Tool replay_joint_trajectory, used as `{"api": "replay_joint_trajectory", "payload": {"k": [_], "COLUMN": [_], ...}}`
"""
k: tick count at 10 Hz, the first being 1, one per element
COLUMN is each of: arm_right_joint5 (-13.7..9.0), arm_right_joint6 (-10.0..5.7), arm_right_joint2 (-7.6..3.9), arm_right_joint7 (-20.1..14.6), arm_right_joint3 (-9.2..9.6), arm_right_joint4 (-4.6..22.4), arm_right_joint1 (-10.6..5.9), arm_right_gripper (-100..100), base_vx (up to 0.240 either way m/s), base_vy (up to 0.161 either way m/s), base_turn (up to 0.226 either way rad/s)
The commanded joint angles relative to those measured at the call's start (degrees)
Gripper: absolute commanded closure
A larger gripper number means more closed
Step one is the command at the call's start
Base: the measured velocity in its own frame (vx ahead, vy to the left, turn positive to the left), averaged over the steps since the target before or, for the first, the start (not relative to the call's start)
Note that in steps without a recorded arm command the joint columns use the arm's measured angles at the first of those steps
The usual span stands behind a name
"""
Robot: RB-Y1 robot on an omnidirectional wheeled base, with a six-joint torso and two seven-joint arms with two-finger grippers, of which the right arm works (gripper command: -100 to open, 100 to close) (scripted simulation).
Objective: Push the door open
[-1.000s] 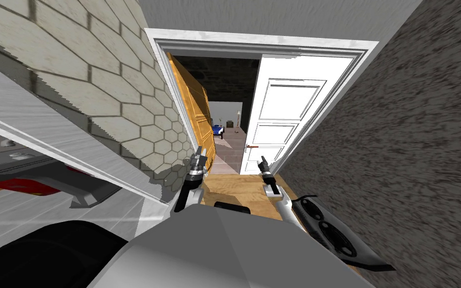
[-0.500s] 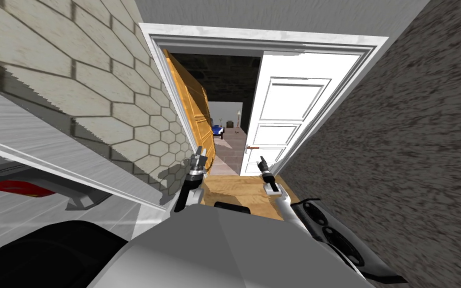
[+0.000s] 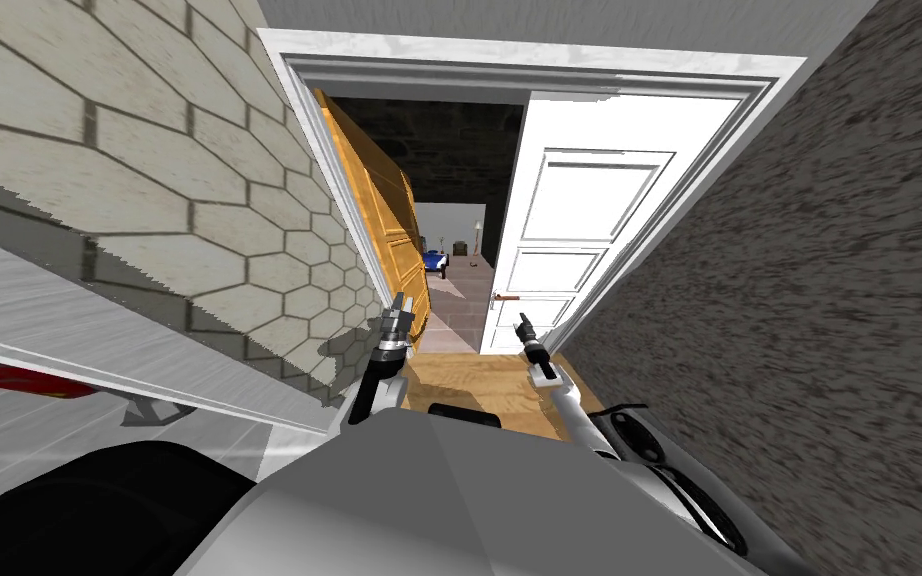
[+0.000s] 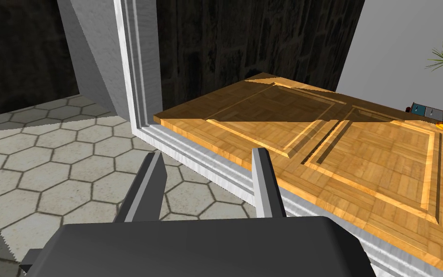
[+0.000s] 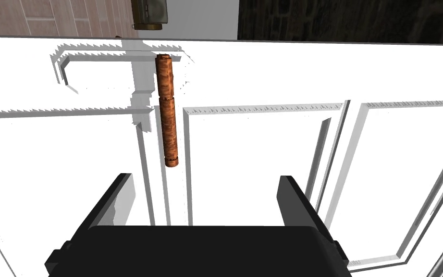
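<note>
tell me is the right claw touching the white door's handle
Apart. In the right wrist view the copper-coloured handle sits ahead of the open right claw, with white door showing between it and both fingers.

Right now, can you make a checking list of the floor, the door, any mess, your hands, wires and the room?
Surface: wooden floor at the doorway.
Job's things: white door closed, copper handle on it.
Clutter: dark rounded object low at my right side.
Hands: left hand open by the orange door; right hand open, facing the white door.
Cables: nothing seen.
Surroundings: hexagon-tiled wall, dark speckled wall, white door frame.
</note>
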Motion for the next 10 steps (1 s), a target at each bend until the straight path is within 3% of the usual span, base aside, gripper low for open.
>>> {"api": "replay_joint_trajectory", "payload": {"k": [1,3,4,10], "arm_right_joint5": [0.7,1.7,1.7,3.7], "arm_right_joint6": [0.02,0.04,0.04,0.08], "arm_right_joint2": [-0.45,-1.07,-1.07,-2.44], "arm_right_joint7": [-0.7,-1.6,-1.6,-3.5], "arm_right_joint3": [-0.13,-0.28,-0.28,-0.61], "arm_right_joint4": [2.9,6.0,6.5,14.4], "arm_right_joint1": [-1.7,-3.73,-3.73,-8.29], "arm_right_gripper": [-100,-100,-100,-100], "base_vx": [0.071,0.09,0.056,0.086], "base_vy": [-0.003,-0.021,-0.01,-0.005], "base_turn": [0.004,0.006,0.007,0.004]}}
